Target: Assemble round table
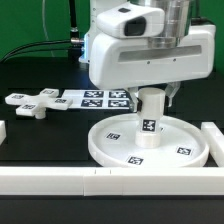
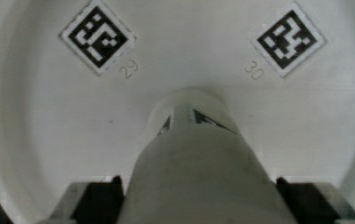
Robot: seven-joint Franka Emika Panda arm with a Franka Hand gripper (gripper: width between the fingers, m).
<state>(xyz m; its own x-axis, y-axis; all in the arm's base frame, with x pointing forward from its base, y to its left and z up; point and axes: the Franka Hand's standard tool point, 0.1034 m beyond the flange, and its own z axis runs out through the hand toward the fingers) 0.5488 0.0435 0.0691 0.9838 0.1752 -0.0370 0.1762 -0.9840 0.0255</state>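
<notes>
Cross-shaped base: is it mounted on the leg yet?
No, the cross-shaped base lies on the table, apart from the leg upright over the disc.

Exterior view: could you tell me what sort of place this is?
Likely a robotics lab bench: black table, white border walls, a marker board, and an arm whose claw grips a leg on a tagged disc.

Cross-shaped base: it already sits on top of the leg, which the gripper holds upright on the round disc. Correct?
No. The cross-shaped base is not on the leg; it lies on the table at the exterior view's left, beside the marker board, as the exterior view shows. The gripper does hold the leg upright on the round disc.
</notes>
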